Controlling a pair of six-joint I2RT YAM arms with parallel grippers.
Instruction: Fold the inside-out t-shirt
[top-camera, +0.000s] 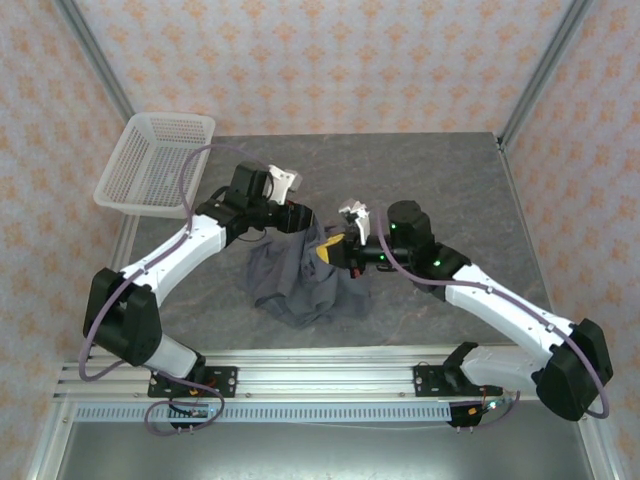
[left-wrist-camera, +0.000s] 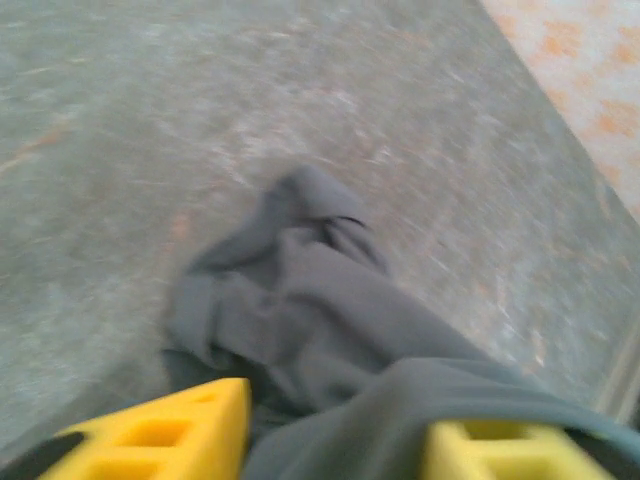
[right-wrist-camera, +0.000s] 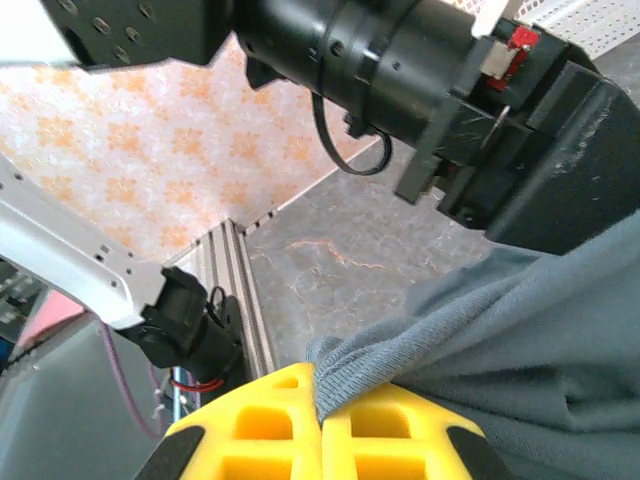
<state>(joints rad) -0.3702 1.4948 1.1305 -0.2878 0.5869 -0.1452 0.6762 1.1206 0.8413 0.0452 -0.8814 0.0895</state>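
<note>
Inspection of the table (top-camera: 450, 190) from the top view: the inside-out t-shirt (top-camera: 295, 285), dark slate-grey, lies crumpled near the table's centre, just ahead of the two arm bases. The left gripper (top-camera: 305, 225) sits at the garment's 12 o'clock edge. In the left wrist view its yellow fingers (left-wrist-camera: 175, 435) stand apart, with bunched cloth passing loosely between them and trailing onto the grey surface; no pinch is evident. The right gripper (top-camera: 330, 253) sits at the garment's 2 o'clock edge. In the right wrist view its yellow fingers (right-wrist-camera: 270, 430) are pressed together, clamping a stitched hem of the t-shirt. A white mesh basket (top-camera: 150, 165) stands at 10 o'clock from the garment, well apart, overhanging the table's far-left corner.
</note>
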